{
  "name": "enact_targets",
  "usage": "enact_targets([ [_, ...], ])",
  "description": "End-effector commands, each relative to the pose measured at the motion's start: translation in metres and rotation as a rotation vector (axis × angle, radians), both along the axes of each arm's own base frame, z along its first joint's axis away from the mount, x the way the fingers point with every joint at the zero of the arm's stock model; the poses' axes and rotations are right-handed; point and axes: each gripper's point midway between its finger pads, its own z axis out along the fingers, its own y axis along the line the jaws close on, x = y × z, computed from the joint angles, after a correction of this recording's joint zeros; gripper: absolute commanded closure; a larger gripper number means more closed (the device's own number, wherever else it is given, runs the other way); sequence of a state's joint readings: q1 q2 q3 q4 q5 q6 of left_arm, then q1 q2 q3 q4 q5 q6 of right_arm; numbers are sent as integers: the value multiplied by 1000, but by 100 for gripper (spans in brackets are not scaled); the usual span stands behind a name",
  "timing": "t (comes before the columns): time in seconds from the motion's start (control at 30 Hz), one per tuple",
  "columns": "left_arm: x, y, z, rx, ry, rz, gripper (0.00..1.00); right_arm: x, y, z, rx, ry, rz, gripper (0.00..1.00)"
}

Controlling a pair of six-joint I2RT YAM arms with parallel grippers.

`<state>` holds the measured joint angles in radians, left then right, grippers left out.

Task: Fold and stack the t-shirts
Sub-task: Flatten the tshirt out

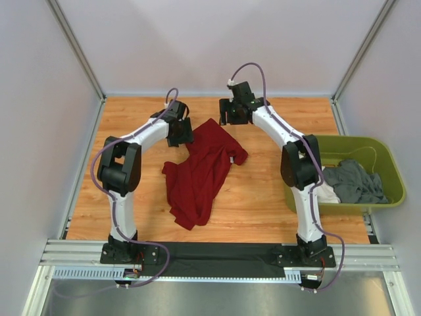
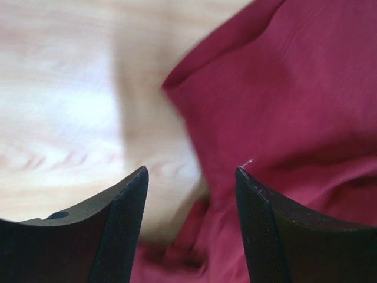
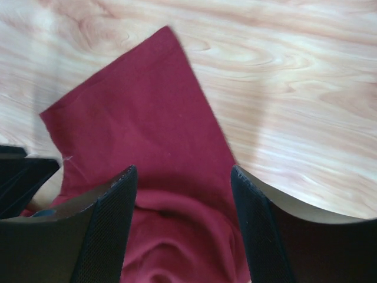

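- The dark red t-shirt (image 1: 200, 174) lies crumpled in the middle of the table (image 1: 263, 204), running from far centre towards the near left. It is not yet spread flat, so I judge flattening to be the step in hand.
- My left gripper (image 2: 191, 177) hangs at the shirt's far left edge. Its jaws stand apart with nothing pinched; bare wood and a red fold show between them.
- My right gripper (image 3: 182, 174) hovers over the shirt's far end, jaws also apart and empty, above a flat red corner (image 3: 135, 112).
- To do this well, I would pinch one layer only at each far corner. Then I would lift both sides evenly and draw them apart, so the wrinkled middle drapes out rather than bunching.
- The risk, as I see it, is grabbing a doubled fold on the left, where the cloth is rumpled.
- The olive-green tub (image 1: 348, 139) sits at the right. It holds the dark grey t-shirt (image 1: 355, 181) heaped, with the white t-shirt (image 1: 327, 193) at its left end.
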<state>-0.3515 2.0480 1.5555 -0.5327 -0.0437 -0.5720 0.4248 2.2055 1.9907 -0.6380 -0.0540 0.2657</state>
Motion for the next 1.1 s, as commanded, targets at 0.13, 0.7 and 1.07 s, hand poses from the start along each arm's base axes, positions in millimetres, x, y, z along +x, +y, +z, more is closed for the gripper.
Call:
enact_targets([
  [0.13,-70,47,52,101,-21,42,32,11,54,-17,117,0,176,29],
  [0.7,-150,79,40,132,29,41,27,5,28,-107,-250,94,48,23],
  [1.07,-147,74,29,123,42,28,26,-38,-55,-157,-286,306,-222,26],
])
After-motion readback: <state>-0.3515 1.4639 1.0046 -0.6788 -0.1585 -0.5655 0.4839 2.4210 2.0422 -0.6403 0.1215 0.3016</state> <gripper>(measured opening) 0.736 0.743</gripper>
